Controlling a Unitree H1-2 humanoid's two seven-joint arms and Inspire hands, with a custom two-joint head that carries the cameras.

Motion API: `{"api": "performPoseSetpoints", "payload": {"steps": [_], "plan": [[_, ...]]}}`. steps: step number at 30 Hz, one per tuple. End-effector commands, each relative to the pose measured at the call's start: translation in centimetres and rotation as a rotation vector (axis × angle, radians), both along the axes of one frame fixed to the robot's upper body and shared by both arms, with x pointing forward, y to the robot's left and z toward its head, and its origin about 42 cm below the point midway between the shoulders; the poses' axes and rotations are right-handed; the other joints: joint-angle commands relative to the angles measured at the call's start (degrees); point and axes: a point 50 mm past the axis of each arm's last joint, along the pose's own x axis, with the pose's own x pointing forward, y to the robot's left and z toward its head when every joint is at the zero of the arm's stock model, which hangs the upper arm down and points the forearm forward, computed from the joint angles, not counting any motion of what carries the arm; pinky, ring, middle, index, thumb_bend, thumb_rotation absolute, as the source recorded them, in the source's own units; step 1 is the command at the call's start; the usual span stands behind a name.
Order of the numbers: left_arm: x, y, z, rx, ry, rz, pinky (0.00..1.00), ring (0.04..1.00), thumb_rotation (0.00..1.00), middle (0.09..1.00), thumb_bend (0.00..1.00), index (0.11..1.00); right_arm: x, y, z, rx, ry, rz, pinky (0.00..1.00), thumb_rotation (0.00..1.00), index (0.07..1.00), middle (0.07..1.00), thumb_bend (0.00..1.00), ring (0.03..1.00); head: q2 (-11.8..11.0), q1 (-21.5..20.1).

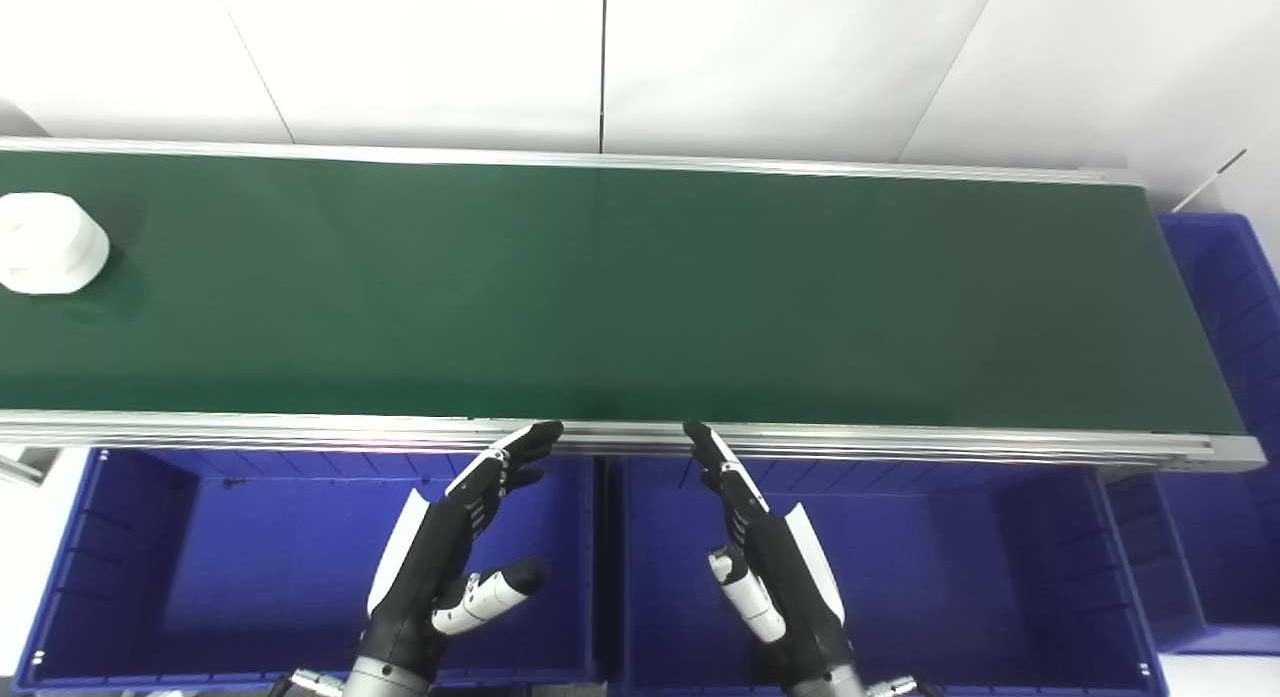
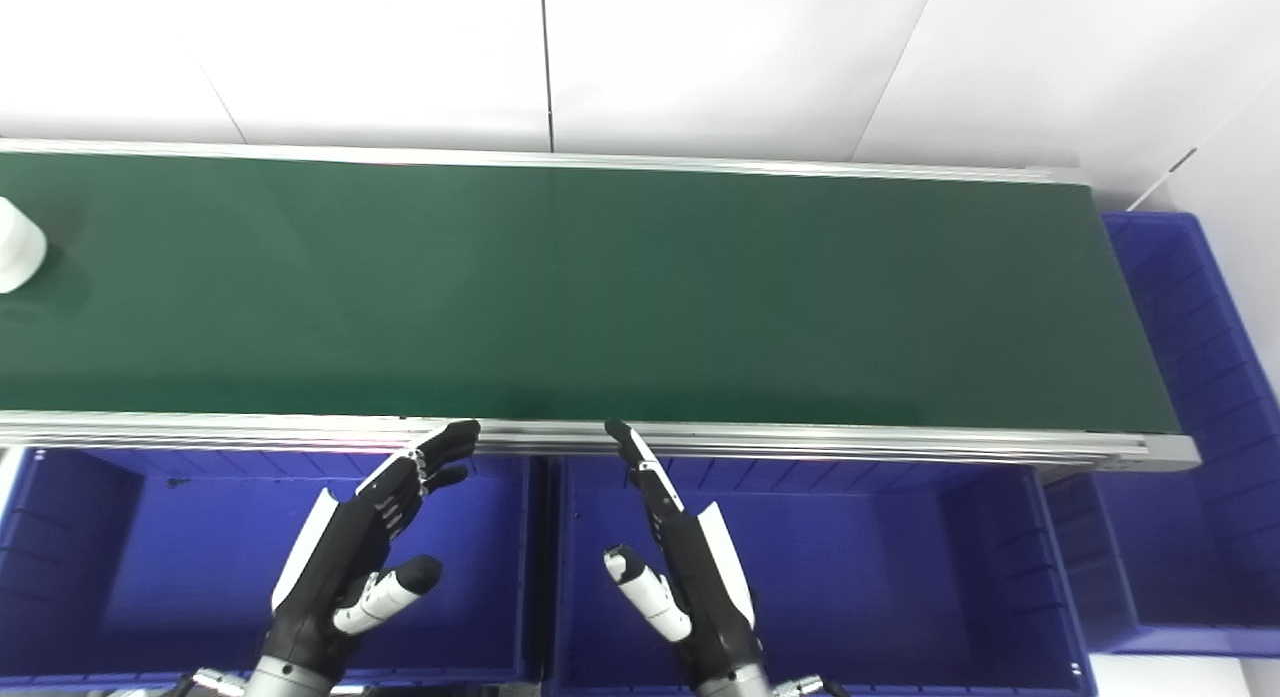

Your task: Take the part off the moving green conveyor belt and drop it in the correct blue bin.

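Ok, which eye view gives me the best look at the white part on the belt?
The left eye view: the white part shows almost whole at the belt's far left. In the right eye view the frame edge cuts it to a sliver.

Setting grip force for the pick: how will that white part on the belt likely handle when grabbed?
The white part looks rigid and blocky, so probably stiff. It sits squat on the green belt, so unlikely to tip or roll. Its smooth, plastic-looking surface may be slippery; probably light.

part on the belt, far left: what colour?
White. The part shows best in the left eye view.
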Motion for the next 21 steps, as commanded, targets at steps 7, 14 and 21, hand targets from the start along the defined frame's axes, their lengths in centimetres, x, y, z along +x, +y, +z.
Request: {"api": "performPoseSetpoints", "payload": {"steps": [7, 14, 21], "plan": [[0.02, -0.23, 0.81, -0.017, -0.042, 0.002, 0.85, 0.882, 0.80, 0.876, 0.85, 0.831, -0.09, -0.02, 0.75, 0.026, -0.042, -0.003, 0.98, 1.00, 0.951, 0.976, 0.92, 0.982, 0.1, -0.2], [-0.07, -0.30, 0.83, -0.025, -0.040, 0.003, 0.87, 0.889, 0.79, 0.880, 0.84, 0.835, -0.20, -0.22, 0.77, 0.022, -0.038, -0.004, 0.98, 1.00, 0.949, 0.974, 0.92, 0.978, 0.2, 0.1], [-0.01, -0.21, 0.86, -0.024, -0.046, 0.004, 0.84, 0.878, 0.80, 0.876, 0.84, 0.836, -0.17, -0.19, 0.82, 0.032, -0.030, -0.014, 0.99, 1.00, 0.950, 0.979, 0.92, 0.981, 0.2, 0.0]]}}
